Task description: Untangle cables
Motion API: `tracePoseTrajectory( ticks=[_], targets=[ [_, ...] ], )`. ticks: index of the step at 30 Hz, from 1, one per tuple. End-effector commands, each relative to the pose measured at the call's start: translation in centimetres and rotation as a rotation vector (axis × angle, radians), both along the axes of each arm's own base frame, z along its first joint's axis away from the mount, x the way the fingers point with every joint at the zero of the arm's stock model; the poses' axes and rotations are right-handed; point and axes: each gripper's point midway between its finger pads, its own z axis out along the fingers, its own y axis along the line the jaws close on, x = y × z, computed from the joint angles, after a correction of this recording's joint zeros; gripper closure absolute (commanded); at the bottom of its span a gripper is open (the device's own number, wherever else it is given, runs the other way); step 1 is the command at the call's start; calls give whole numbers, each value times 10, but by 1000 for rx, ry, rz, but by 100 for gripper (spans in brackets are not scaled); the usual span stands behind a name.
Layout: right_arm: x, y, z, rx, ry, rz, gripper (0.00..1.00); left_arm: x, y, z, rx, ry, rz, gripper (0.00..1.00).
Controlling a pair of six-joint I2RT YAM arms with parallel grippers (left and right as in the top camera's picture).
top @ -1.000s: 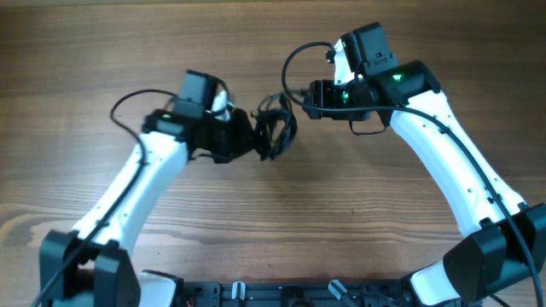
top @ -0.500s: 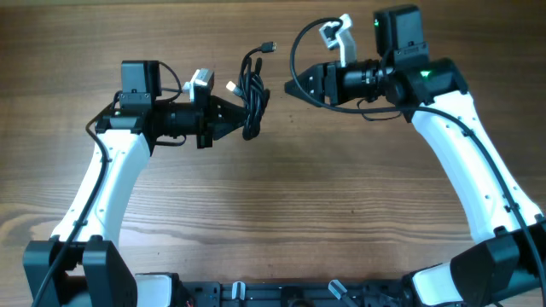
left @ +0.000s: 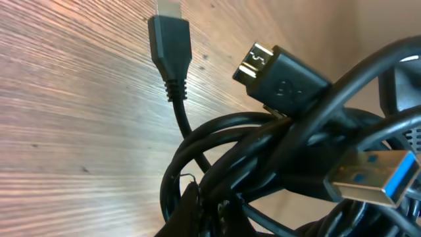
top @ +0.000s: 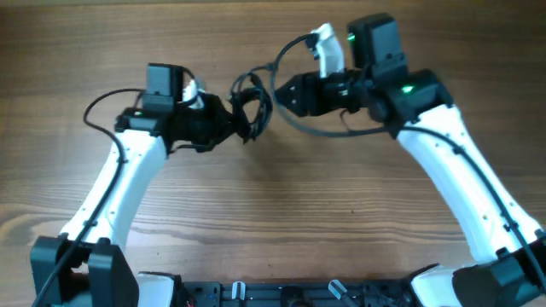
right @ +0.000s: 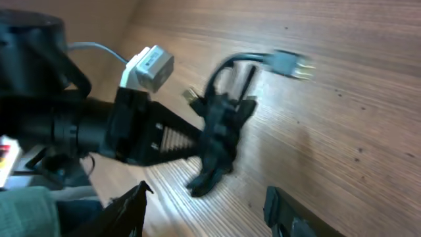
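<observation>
Arms have drawn together. Left fingers clamp the cable bundle; right fingers, part open and empty, sit just right.

Robotics laboratory workbench: a white-and-black left arm and right arm mounted at the near edge of a wood-grain table.

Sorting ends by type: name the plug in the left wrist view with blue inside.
The big flat plug at the lower right; the slim plug at top left and the wide plug at centre show only bare metal.
</observation>
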Motion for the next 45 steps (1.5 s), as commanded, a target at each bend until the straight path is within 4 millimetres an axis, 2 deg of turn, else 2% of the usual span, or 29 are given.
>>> tracePoseTrajectory(
  ticks=[1, 4, 6, 9, 12, 18, 25, 28, 31, 36, 39, 40, 45],
  targets=[
    [9, 5, 8, -83, -61, -176, 44, 4, -3, -7, 156, -45, 27, 96],
    [14, -1, 1, -120, -27, -317, 55, 3, -10, -8, 168, -43, 37, 96],
    [14, -2, -6, -123, 5, -338, 60, 3, -10, -8, 167, -41, 40, 96],
    [15, 1, -27, -153, 67, -341, 62, 3, -10, -8, 166, -41, 39, 96],
    [15, 12, -46, -154, 121, -297, 62, 3, -10, -8, 166, -41, 39, 96],
    [15, 14, -54, -162, 139, -295, 65, 3, -10, -8, 166, -42, 39, 96],
    [13, 24, -73, -172, 185, -262, 67, 3, -10, -8, 166, -42, 39, 96],
    [18, 23, -78, -190, 175, -276, 71, 3, -10, -8, 166, -42, 39, 96],
    [28, 19, -90, -229, 157, -302, 74, 3, -11, -8, 161, -41, 35, 96],
    [37, 31, -116, -236, 167, -262, 82, -1, -19, -4, 117, -38, 1, 96],
    [42, 34, -117, -226, 151, -259, 90, -2, -21, -3, 102, -34, -8, 96],
    [44, 35, -116, -221, 142, -258, 96, -2, -21, -3, 102, -34, -8, 96],
    [39, 39, -109, -190, 144, -203, 95, -2, -20, -4, 110, -35, -3, 96]
  ],
)
